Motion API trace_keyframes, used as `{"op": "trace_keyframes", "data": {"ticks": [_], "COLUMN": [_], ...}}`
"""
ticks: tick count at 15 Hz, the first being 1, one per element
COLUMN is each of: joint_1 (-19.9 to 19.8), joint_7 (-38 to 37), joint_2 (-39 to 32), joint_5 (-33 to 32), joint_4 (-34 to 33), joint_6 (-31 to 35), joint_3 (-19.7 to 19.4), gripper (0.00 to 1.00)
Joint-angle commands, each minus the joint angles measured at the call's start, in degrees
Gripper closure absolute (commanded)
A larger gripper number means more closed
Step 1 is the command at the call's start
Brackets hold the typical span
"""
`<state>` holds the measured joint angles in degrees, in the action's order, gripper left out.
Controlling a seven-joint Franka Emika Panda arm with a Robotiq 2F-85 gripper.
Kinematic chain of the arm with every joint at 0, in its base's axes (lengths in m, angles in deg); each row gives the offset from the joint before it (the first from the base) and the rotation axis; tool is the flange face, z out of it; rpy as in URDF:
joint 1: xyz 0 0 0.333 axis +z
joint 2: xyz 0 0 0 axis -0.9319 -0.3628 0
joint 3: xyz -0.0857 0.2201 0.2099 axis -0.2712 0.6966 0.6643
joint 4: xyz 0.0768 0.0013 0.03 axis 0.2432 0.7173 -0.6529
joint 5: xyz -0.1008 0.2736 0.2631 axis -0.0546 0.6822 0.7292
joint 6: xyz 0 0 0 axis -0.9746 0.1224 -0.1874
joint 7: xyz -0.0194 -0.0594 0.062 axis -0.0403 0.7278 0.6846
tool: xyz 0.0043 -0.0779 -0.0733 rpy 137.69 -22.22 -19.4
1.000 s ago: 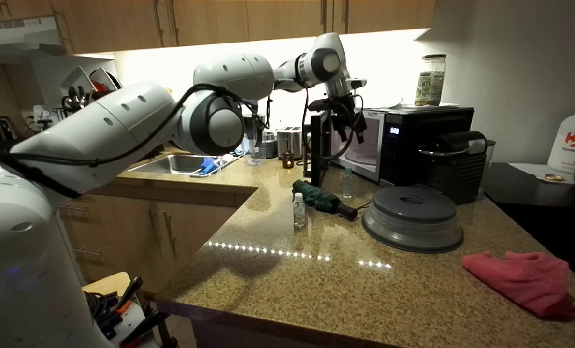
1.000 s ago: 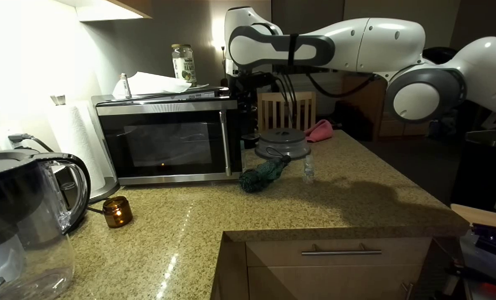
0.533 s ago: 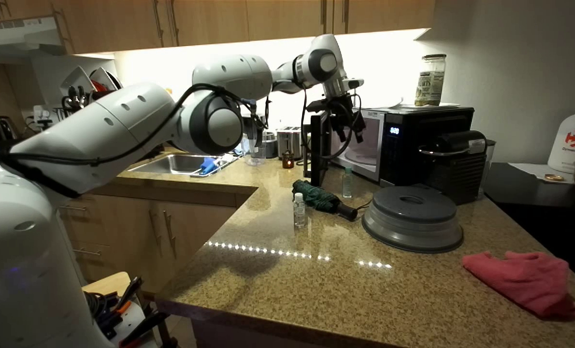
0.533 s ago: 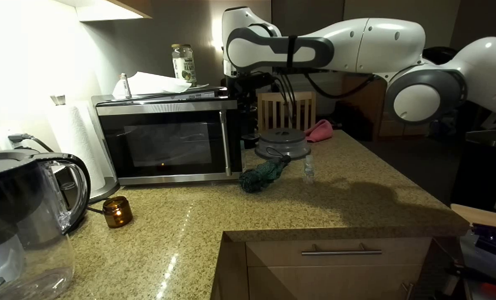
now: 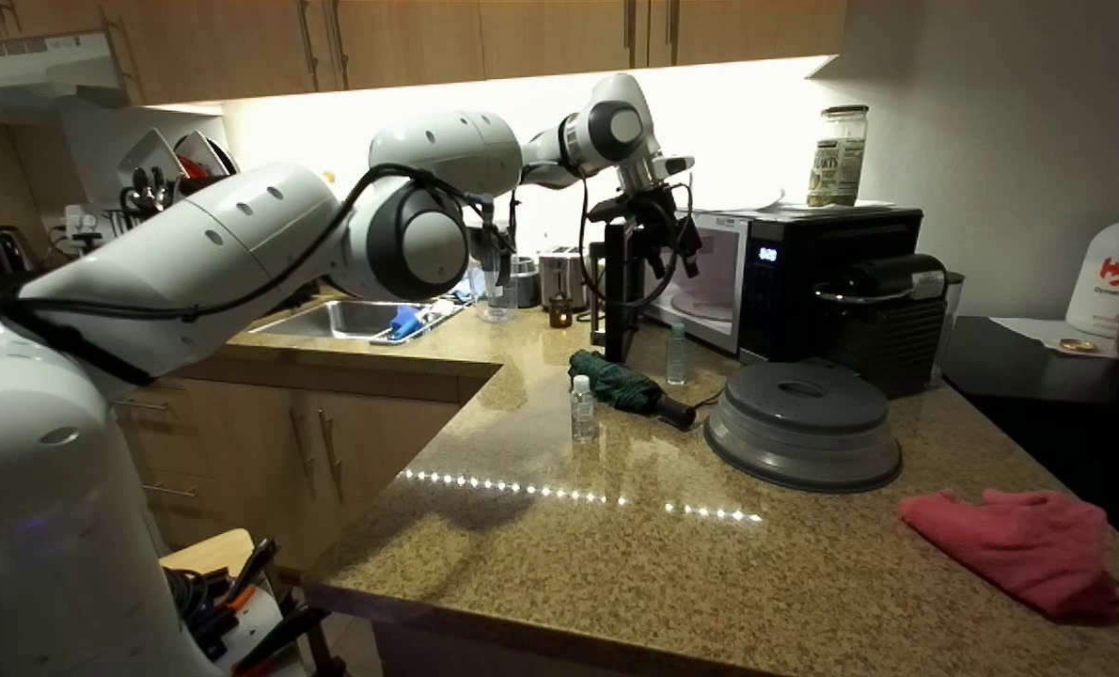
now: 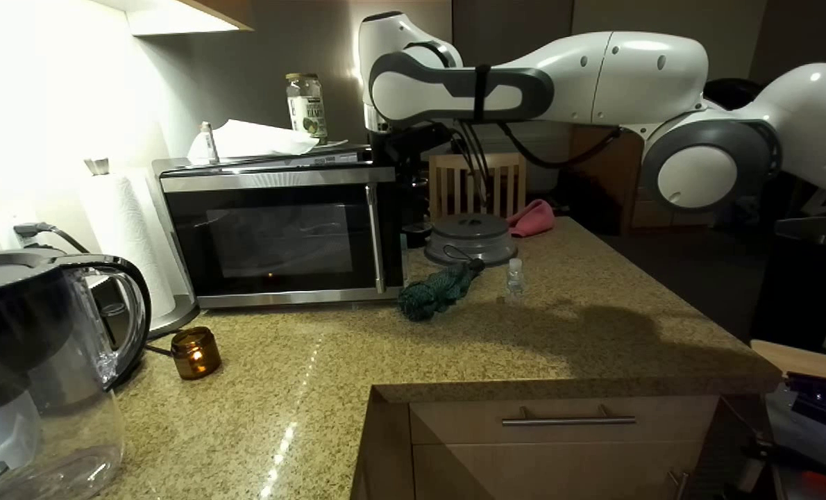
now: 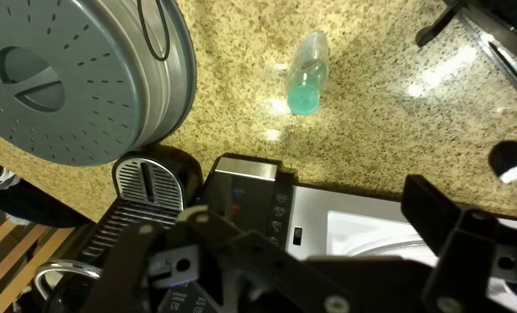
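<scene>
My gripper (image 7: 306,208) is open and empty in the wrist view, its dark fingers wide apart over the microwave front. In an exterior view the gripper (image 5: 674,266) hangs between the swung-open microwave door (image 5: 622,301) and the lit cavity. I cannot tell whether it touches the door. In an exterior view the door's outer face (image 6: 274,239), with a vertical handle (image 6: 375,239), partly hides the gripper. A clear bottle with a teal cap (image 7: 306,82) stands on the counter below; it also shows in an exterior view (image 5: 676,355). The microwave (image 5: 766,273) has a lit display.
A folded green umbrella (image 5: 621,385) and a white-capped clear bottle (image 5: 582,411) lie and stand before the door. A grey dome cover (image 5: 799,428), coffee machine (image 5: 884,315) and pink cloth (image 5: 1020,545) are nearby. A jar (image 5: 839,155) stands atop the microwave. A water pitcher (image 6: 45,375) and amber candle (image 6: 196,353) stand on the counter.
My arm and gripper have moved a little to the left in both exterior views, closer to the open door. The other things have not moved.
</scene>
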<state>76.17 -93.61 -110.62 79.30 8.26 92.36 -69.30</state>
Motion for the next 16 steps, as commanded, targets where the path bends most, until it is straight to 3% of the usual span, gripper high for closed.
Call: {"op": "trace_keyframes", "data": {"ticks": [1,16], "joint_1": [0.87,2.36], "joint_7": [1.56,2.41], "joint_2": [0.15,0.38], "joint_5": [-1.15,-2.09], "joint_4": [0.29,0.51], "joint_6": [-0.12,1.12], "joint_3": [-0.41,-0.87], "gripper": [0.00,0.00]}}
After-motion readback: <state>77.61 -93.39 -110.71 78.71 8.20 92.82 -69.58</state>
